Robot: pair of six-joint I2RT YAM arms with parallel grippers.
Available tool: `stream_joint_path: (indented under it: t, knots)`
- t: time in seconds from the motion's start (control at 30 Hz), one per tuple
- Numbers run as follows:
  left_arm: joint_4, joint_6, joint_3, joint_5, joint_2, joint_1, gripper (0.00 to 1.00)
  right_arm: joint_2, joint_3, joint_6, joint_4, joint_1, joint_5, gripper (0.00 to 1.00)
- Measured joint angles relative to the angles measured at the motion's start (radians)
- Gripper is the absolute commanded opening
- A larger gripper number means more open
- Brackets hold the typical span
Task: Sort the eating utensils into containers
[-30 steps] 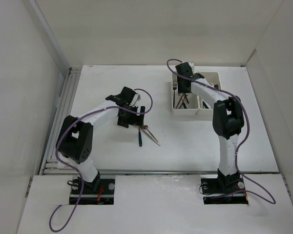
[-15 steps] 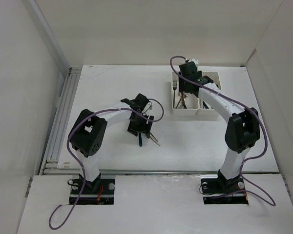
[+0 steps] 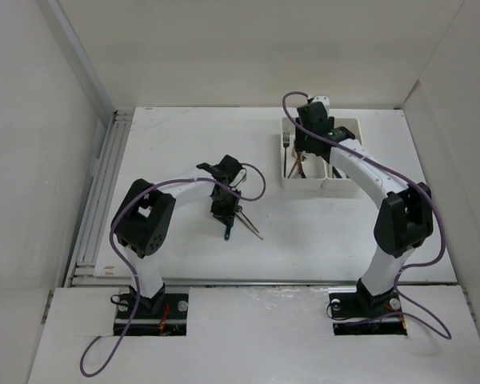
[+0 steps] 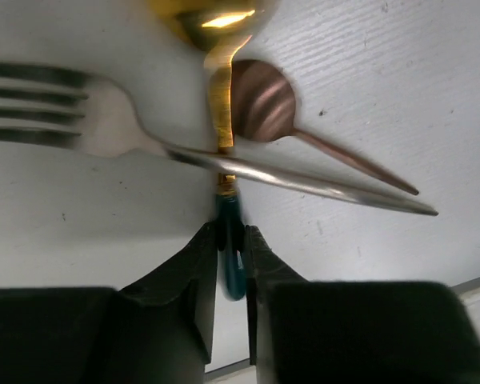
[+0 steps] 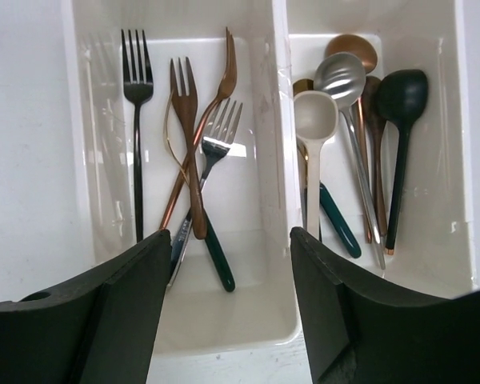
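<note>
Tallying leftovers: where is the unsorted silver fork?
Left wrist view: the silver fork lies on the table, crossing the gold spoon, beside the copper spoon.

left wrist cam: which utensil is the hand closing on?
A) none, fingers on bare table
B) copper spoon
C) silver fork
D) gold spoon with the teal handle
D: the left hand has a finger on either side of the teal handle of the gold spoon. The silver fork and copper spoon lie ahead of the fingertips, outside the grip.
</note>
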State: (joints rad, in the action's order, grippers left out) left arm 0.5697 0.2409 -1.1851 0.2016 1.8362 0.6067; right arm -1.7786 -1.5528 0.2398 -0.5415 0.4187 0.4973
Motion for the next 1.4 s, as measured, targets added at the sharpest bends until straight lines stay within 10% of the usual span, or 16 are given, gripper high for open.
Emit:
stream_joint_path:
  t: [0.3,0.57,0.83,1.4]
  knots:
    - [0.066,-0.064,-0.098,-0.019,0.069,-0.007,0.00,0.068,0.008,0.000,0.003,0.000,-0.004,0.67]
    - [0.006,-0.386,-0.268,-0.436,0.138,-0.013,0.00,0.127,0.019,0.012,0.005,0.002,-0.024,0.67]
    - [-0.264,-0.709,-0.136,-0.882,0.051,-0.021,0.00,0.153,0.019,0.019,0.031,0.019,-0.042,0.67]
    - [-0.702,-1.101,0.040,-1.099,-0.195,0.131,0.00,0.171,0.019,0.018,0.040,0.111,-0.040,0.67]
